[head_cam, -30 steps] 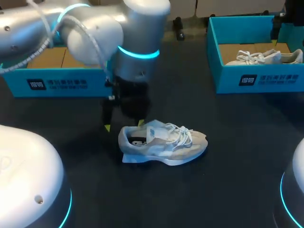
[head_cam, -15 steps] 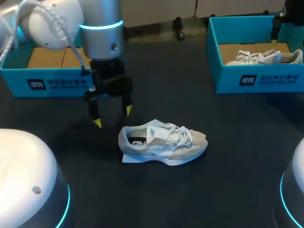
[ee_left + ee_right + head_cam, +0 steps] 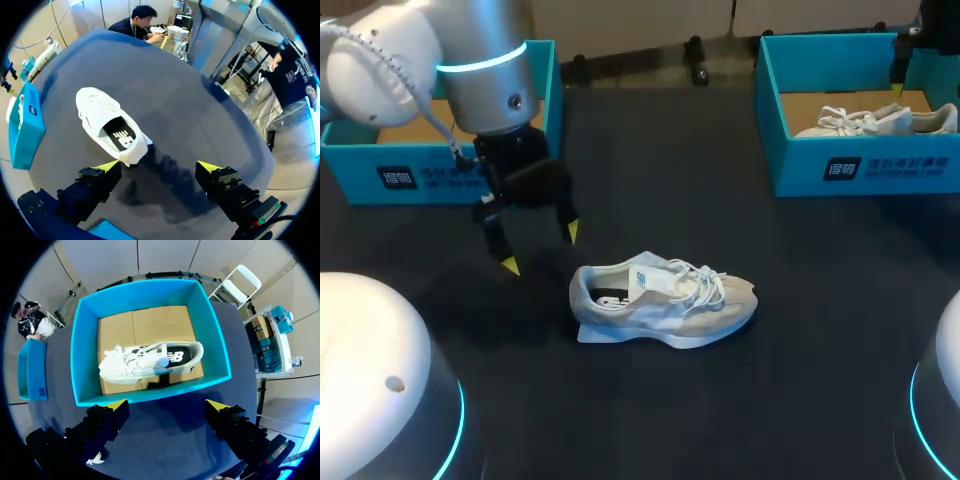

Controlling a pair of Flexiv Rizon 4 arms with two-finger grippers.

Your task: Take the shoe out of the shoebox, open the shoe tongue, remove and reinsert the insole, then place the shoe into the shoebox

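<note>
Right now the shoe point(image 3: 665, 300) stands on its sole on the dark table point(image 3: 650, 420), near the middle, outside both boxes; it is a pale grey and beige trainer with white laces, its toe pointing right and its heel left; through the mouth a dark insole point(image 3: 610, 298) with pale print shows inside; the left arm comes in from the far left, and the left gripper point(image 3: 538, 248) hangs over the table just left of the heel and a little farther back, apart from the shoe; its two yellow-tipped fingers stand wide apart with nothing between them; from the left wrist view the shoe point(image 3: 111, 125) lies ahead of the left gripper point(image 3: 159, 166), heel end nearest and closer to one finger than the other, and the insole point(image 3: 121, 137) shows plainly in the mouth; behind the left arm, at the far left of the table, sits a blue left shoebox point(image 3: 440, 175) with a brown cardboard floor; at the far right sits the right shoebox point(image 3: 860, 165), also blue, holding a second shoe point(image 3: 875, 120) with white laces; the right wrist view looks down into this right shoebox point(image 3: 150, 392), where the second shoe point(image 3: 150, 360) lies on the cardboard floor; the right gripper point(image 3: 167, 404) hangs on the near side of the box wall, fingers spread wide and holding nothing
</note>
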